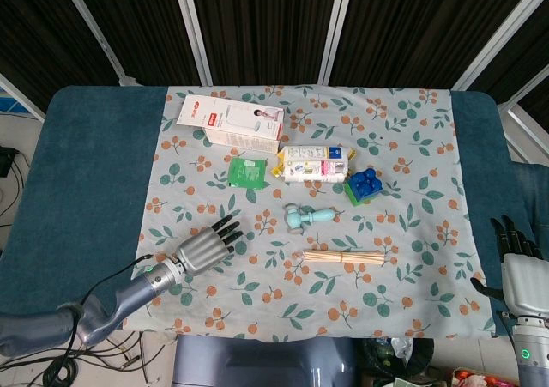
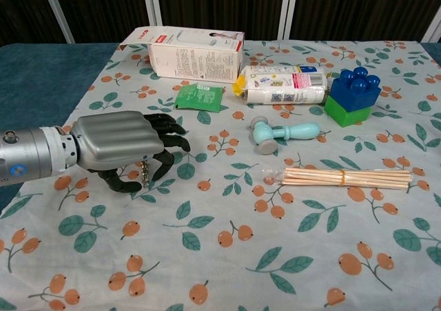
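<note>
While the left robot hand (image 2: 120,149) rests palm-down on the floral cloth (image 2: 227,256) on the table (image 1: 86,172), its fingers are spread and hold nothing. Nearest it lies a green packet (image 2: 198,96), then a teal massager (image 2: 281,132) and a bundle of wooden sticks (image 2: 348,178). Well apart, the right robot hand (image 1: 521,275) rests open at the cloth's edge.

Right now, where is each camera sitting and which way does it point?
Head view: high up, looking steeply down on the flowered cloth; shows the left robot hand with its forearm and the right robot hand at the table's edge.
Chest view: lower, looking forward across the table toward the white box; shows only the left robot hand, open on the cloth.
Both share the left robot hand, stick bundle, teal toy hammer and blocks.
</note>
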Controlling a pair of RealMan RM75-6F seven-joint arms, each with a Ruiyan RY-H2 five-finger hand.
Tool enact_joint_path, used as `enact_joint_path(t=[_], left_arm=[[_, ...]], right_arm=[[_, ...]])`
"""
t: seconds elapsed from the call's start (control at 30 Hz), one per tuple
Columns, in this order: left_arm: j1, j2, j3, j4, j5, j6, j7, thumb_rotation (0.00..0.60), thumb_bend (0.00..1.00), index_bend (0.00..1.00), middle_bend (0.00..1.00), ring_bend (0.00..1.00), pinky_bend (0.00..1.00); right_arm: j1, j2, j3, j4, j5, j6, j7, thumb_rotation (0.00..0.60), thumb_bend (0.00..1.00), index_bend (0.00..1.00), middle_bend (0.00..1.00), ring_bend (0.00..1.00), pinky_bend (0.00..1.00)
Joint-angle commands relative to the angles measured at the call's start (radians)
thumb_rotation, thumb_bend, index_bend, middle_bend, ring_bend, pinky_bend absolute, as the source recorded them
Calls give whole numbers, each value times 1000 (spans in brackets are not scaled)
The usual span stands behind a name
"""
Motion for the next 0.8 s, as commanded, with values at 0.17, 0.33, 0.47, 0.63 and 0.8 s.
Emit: enact_joint_path(t=[0.17, 0.33, 0.47, 0.63, 0.8], left_arm=[[1, 0, 3, -2, 1, 1, -2, 600, 291, 491, 112, 0, 0], [0, 2, 2, -9, 2, 3, 3, 600, 291, 491, 113, 0, 0], [0, 5, -1, -13, -1, 3, 5, 600, 291, 492, 113, 0, 0], [2, 5, -2, -10, -6, 5, 8, 600, 291, 492, 112, 0, 0], [1, 3, -2, -9, -3, 6, 8, 600, 291, 496, 113, 0, 0]], right_arm=[[0, 0, -1, -1, -2, 1, -1, 600, 0, 55, 16, 153, 216], [0, 0, -1, -1, -2, 1, -2, 600, 0, 56, 16, 153, 217], [1, 0, 0, -2, 0, -1, -2, 600, 0, 56, 16, 153, 217], [1, 1, 0, -3, 0, -2, 1, 600, 0, 55, 16, 153, 216], [1, 0, 0, -3, 2, -2, -2, 600, 0, 56, 16, 153, 217]])
